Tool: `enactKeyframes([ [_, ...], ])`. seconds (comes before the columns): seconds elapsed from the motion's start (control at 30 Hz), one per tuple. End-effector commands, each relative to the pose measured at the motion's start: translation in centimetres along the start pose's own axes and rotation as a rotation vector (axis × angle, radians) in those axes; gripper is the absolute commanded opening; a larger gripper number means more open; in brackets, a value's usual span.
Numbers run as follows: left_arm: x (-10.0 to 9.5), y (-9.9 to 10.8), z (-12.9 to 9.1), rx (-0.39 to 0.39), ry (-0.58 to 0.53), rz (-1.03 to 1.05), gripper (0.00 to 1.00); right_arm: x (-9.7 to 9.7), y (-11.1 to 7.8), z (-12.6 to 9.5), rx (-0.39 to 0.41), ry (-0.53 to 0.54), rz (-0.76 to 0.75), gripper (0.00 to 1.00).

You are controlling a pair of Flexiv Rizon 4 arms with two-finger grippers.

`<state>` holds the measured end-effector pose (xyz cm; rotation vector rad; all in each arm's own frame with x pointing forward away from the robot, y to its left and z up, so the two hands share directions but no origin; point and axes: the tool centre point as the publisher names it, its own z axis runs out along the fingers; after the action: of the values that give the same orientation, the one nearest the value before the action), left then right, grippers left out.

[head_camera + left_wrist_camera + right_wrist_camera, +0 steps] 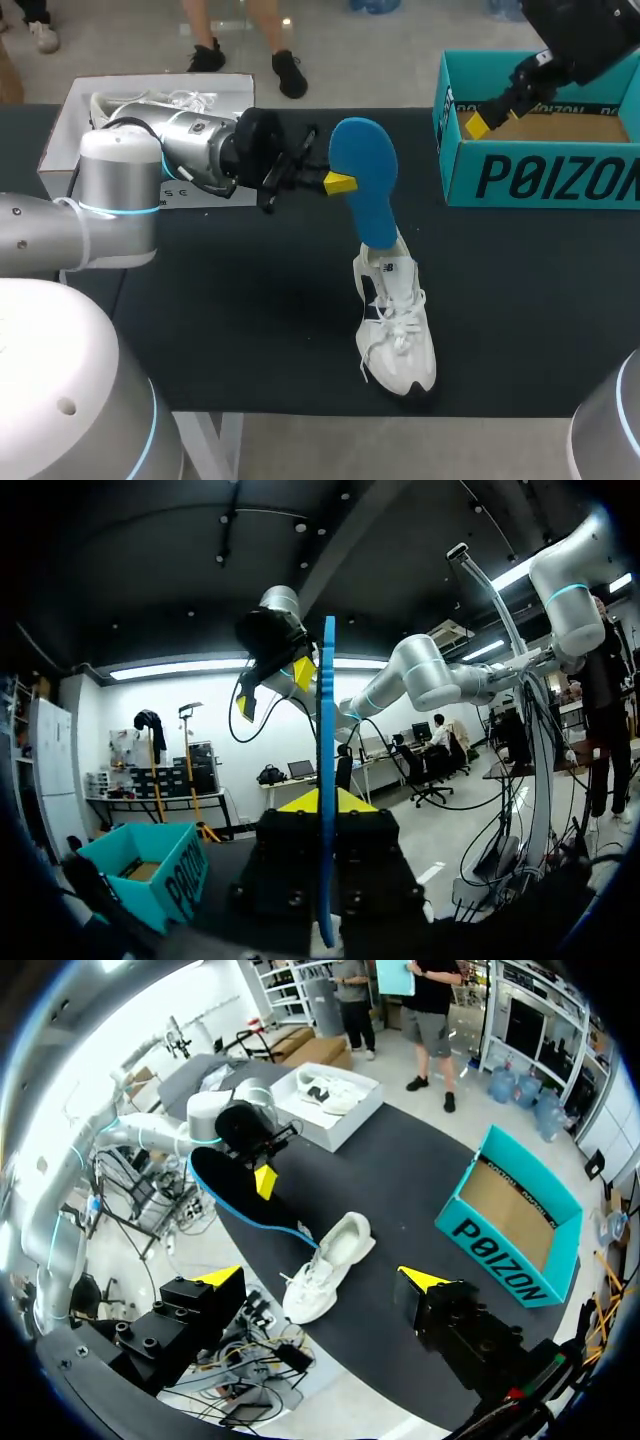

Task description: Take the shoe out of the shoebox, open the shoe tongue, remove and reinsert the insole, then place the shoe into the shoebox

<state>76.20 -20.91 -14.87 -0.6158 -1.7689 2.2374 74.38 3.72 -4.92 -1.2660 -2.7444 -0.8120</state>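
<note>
A white shoe [397,325] lies on the black table mat, toe toward the front edge; it also shows in the right wrist view [328,1260]. My left gripper [340,183] is shut on a blue insole [366,170] and holds it up on a slant. The insole's lower end reaches the shoe's opening. From the left wrist the insole [327,780] is edge-on between the yellow tips of that gripper [312,802]. My right gripper [480,122] hangs open and empty over the teal shoebox [540,175]. In its own view, the right gripper [320,1278] is high above the table.
A white tray [60,135] holding a second white shoe [150,105] stands at the back left, behind my left arm. The teal shoebox [520,1220] is open at the back right.
</note>
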Motion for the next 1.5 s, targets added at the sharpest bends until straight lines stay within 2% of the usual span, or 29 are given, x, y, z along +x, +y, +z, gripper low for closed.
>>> enactKeyframes([
  [0.03,-0.4,0.4,-0.2,0.007,0.012,0.007,0.0,0.0,0.2,0.1,0.004,0.0,0.002,1.0],
  [0.43,-0.4,0.4,-0.2,0.007,0.012,0.007,0.0,0.0,0.2,0.1,0.004,0.0,0.002,1.0],
  [0.6,-2.4,0.3,-0.4,0.056,-0.024,-0.229,0.0,0.0,0.2,0.1,0.004,0.0,0.002,1.0],
  [0.77,-3.3,0.3,-0.3,0.033,-0.065,-0.435,0.0,0.0,0.2,0.1,0.004,0.0,0.002,1.0],
  [0.8,-3.4,0.3,-0.3,0.05,-0.057,-0.434,0.0,0.0,0.2,0.1,0.004,0.0,0.002,1.0],
  [0.87,-3.5,-0.1,-0.3,0.008,-0.108,-0.474,0.0,0.0,0.2,0.1,0.004,0.0,0.002,1.0],
  [0.97,-3.5,-0.6,-0.5,0.002,-0.143,-0.527,0.0,0.0,0.2,0.1,0.004,0.0,0.002,1.0],
  [1.13,-3.3,-1.2,-1.0,0.018,-0.183,-0.596,0.0,0.0,0.2,0.1,0.004,0.0,0.002,1.0],
  [1.2,-3.5,-1.0,-1.1,-0.004,-0.2,-0.696,0.0,0.0,0.2,0.1,0.004,0.0,0.002,1.0],
  [1.27,-3.4,-0.9,-1.1,0.007,-0.211,-0.719,0.0,0.0,0.2,0.1,0.004,0.0,0.002,1.0],
  [1.3,-3.6,-0.5,-1.1,-0.015,-0.23,-0.759,0.0,0.0,0.2,0.1,0.004,0.0,0.002,1.0],
  [1.4,-3.8,-0.3,-1.1,0.027,-0.166,-0.752,0.0,0.0,0.2,0.1,0.004,0.0,0.002,1.0],
  [1.5,-3.8,-0.3,-1.1,0.027,-0.166,-0.752,0.0,0.0,0.2,0.1,0.004,0.0,0.002,1.0],
])
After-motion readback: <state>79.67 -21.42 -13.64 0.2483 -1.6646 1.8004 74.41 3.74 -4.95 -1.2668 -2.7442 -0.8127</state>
